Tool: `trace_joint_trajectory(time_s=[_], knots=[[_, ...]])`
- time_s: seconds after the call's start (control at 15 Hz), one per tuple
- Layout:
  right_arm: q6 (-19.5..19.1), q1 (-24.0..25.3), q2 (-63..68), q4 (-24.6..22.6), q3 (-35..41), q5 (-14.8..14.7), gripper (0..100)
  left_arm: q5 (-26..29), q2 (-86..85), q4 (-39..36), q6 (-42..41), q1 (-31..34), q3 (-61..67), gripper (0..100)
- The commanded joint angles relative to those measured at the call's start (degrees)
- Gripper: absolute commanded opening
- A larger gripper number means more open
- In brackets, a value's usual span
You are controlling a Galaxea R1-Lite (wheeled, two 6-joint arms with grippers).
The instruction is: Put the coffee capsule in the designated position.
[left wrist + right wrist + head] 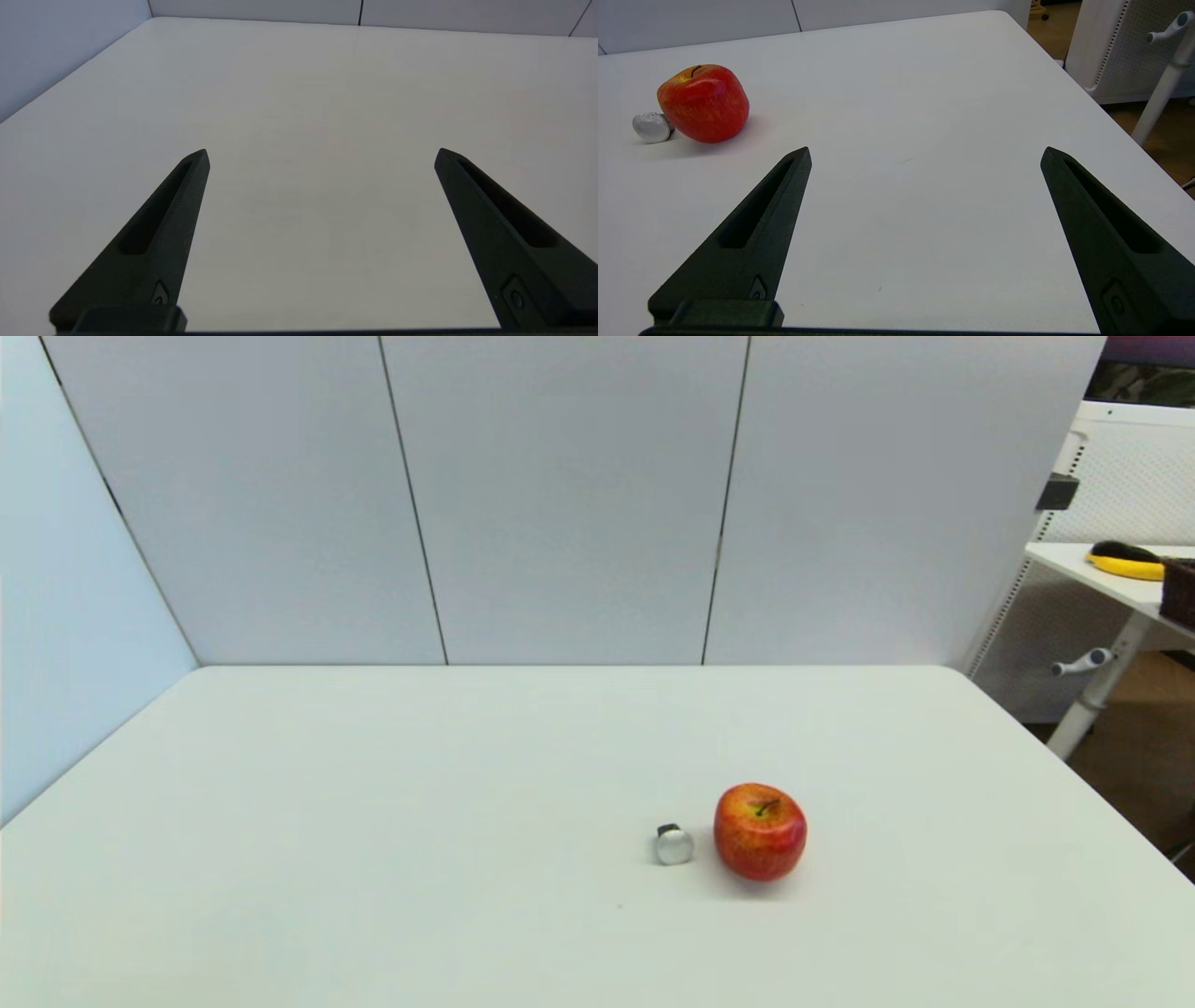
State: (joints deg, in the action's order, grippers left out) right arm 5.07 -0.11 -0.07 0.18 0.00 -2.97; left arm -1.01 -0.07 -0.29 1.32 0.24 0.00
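Observation:
A tiny shiny silver coffee capsule with a small dark end lies on the white table, just left of a red-yellow apple and almost touching it. The right wrist view shows the capsule and the apple well off to the side of my right gripper, which is open with nothing between its fingers. My left gripper is open too, over bare tabletop, with neither object in its view. Neither arm shows in the head view.
The white table is backed by grey panel walls behind and on the left. Its right edge drops to the floor, where another white desk with a crank handle stands.

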Motion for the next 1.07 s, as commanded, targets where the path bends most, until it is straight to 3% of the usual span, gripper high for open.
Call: trace_joint_trajectory(time_s=[0.07,1.07], knots=[[0.03,-0.07,0.07,-0.01,0.00,-0.01,100,-0.13,0.07,-0.15,2.73,0.02,0.00,100],[-0.15,0.02,0.07,0.08,-0.09,-0.01,100,-0.48,0.07,-0.15,3.17,0.02,0.00,100]])
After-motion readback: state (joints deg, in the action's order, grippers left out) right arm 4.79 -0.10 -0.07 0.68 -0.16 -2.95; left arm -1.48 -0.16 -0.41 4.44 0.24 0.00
